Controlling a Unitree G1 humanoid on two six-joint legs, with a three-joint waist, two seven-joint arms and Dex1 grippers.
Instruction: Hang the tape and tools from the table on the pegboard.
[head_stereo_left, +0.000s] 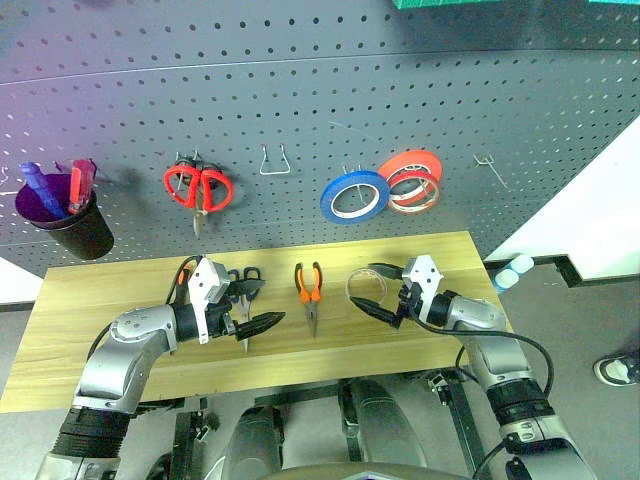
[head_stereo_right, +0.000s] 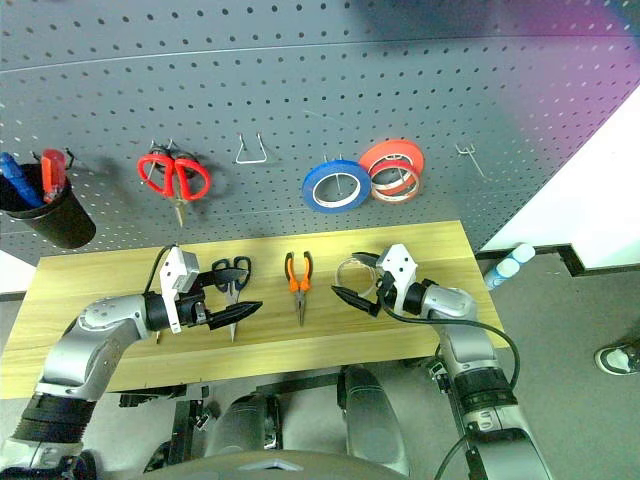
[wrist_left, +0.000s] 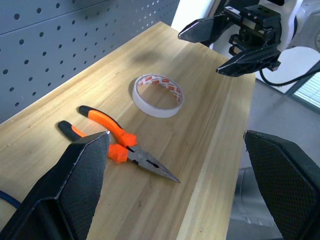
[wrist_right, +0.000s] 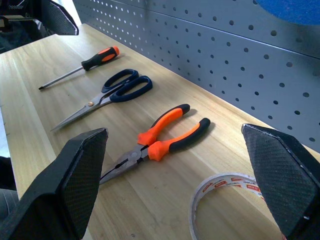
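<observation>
Left gripper (head_stereo_left: 258, 309): we hold it above the table, over the dark-handled scissors, its two black fingers spread wide with nothing between them.
Right gripper (head_stereo_left: 378, 291): we hold it above the right part of the table with its fingers parted and nothing gripped; the tape ring lies beneath, by the fingertips.
Tape (wrist_left: 157, 95): a whitish ring with reddish marks, lying flat on the table to the right of the pliers, apart from them.
Pliers (wrist_right: 160, 142): orange and black handles toward the pegboard, pointed nose toward the near edge, lying about mid-table.
Scissors (wrist_right: 107, 95): dark handles, closed blades, flat on the table left of the pliers.
Screwdriver (wrist_right: 81, 66): orange-and-black handle, lying on the table left of the scissors.
Table (head_stereo_left: 90, 310): light wood; all four items rest on it.
Pegboard (head_stereo_left: 300, 90): dark grey, behind the table; we see red-handled scissors (head_stereo_left: 198, 187), a blue roll (head_stereo_left: 354, 195) and red-orange rolls (head_stereo_left: 411, 177) hanging there, and a dark cup (head_stereo_left: 70, 220) at far left.
</observation>
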